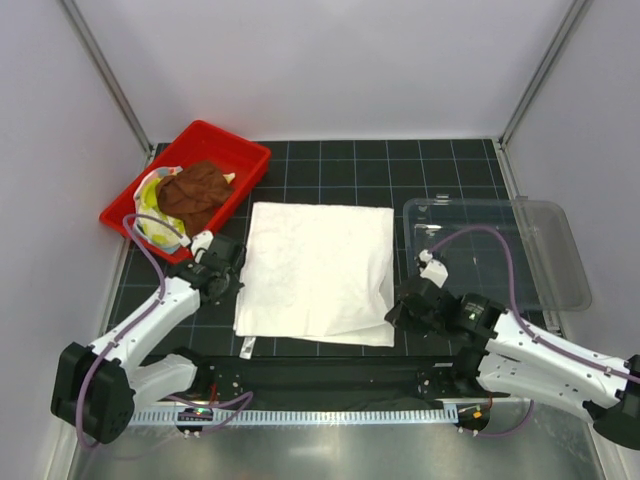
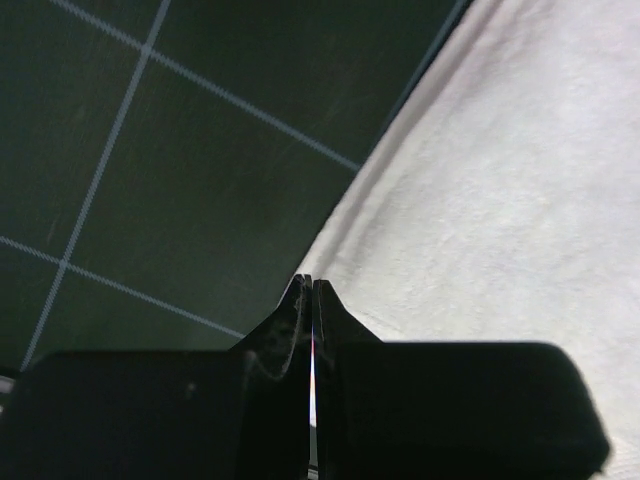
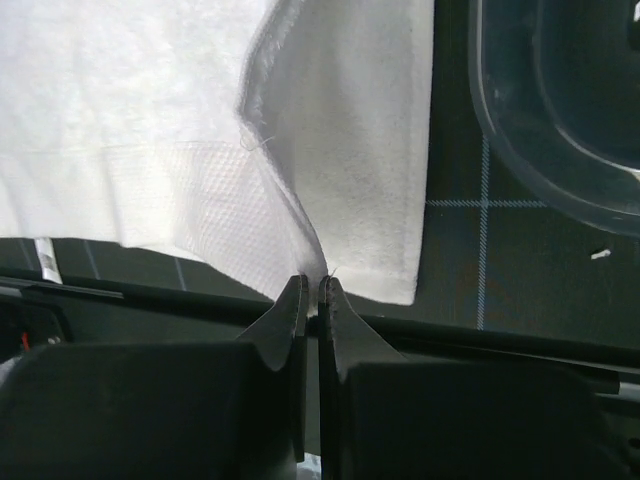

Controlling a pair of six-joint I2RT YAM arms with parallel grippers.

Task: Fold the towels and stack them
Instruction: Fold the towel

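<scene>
Two sets of fingers are closed at one cloth; the right fingers [image 3: 290, 312] pinch a thin upper layer of the white towel [image 1: 320, 268] by its near right corner, the cloth drawn up to their tips in a small tent; the left fingers [image 2: 293, 312] are pressed together right at the towel's left hem, and whether any cloth is caught between them cannot be told.

Outward, the white towel lies spread mid-desk [image 1: 450, 168], doubled over at least once judging by the layers at its near edge, yet broad and likely due further folds; the brown towel [image 1: 195, 190] and yellow-green towel [image 1: 150, 198] sit bunched in the red tray [image 1: 238, 150]; the clear bin [image 1: 545, 262] holds nothing visible; no stack exists, so most of the task remains.

Both arms reach low from their bases, wrists near the desk, each angled inward toward the towel.
</scene>
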